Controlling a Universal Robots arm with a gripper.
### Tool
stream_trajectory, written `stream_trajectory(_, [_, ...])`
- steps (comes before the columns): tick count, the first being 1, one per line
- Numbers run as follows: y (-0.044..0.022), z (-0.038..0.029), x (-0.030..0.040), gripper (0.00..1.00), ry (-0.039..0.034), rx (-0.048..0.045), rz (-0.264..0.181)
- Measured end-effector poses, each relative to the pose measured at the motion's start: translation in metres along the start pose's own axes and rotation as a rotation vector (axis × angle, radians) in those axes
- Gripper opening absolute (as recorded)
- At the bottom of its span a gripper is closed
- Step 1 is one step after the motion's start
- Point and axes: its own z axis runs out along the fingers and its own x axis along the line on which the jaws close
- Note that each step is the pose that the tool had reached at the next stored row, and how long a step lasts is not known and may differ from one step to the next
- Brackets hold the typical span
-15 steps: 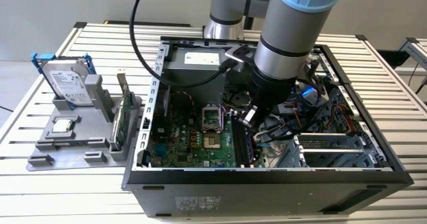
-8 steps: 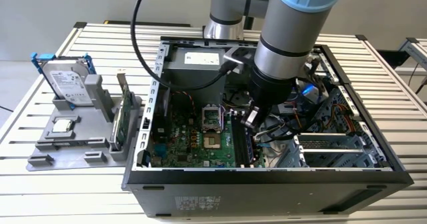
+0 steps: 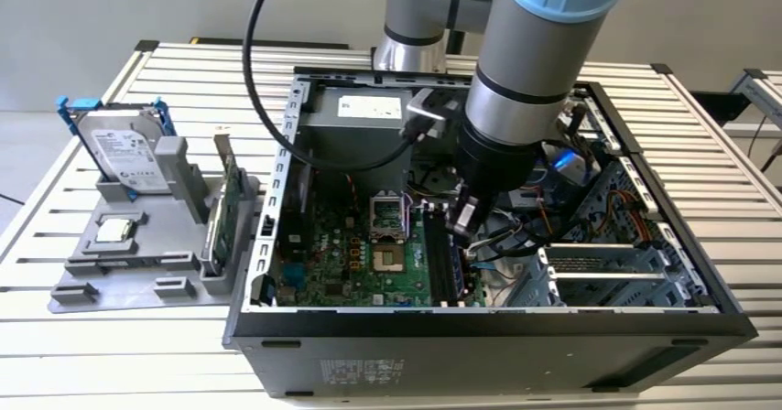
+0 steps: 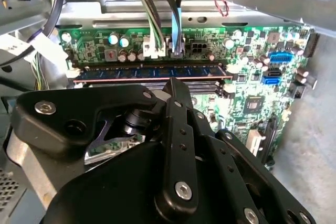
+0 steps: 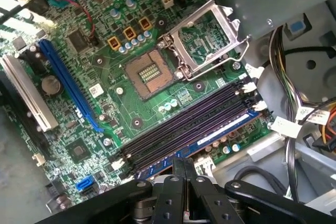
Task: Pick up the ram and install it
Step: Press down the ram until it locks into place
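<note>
1. Ram (image 5: 220,132): a long stick with a blue label. It stands in the slot row nearest the board edge, directly under the gripper (image 5: 184,164).
2. The gripper's fingers (image 5: 176,182) are pressed together with no gap, and nothing is clamped between them. Their tips sit at the stick's top edge, near its middle.
3. This looks like the seating push. Press straight down, keep the stick upright, and avoid leaning toward the empty slots (image 5: 184,124) beside it. Judge success by the white latches (image 5: 252,87) at the slot ends: both should close against the stick.
4. The fingers cover the contact point, so you cannot tell whether they touch the stick or hover just above it. Whether it is fully seated is also unclear.
5. Farther off lies the open socket (image 5: 149,72). In the exterior view the arm (image 3: 514,90) blocks part of the slot row inside the case (image 3: 489,337).
</note>
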Motion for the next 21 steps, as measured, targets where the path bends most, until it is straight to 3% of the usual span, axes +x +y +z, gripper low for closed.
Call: stream_trajectory(21, [0.0000, 0.0001, -0.0001, 0.00, -0.0025, 0.0041, -0.119])
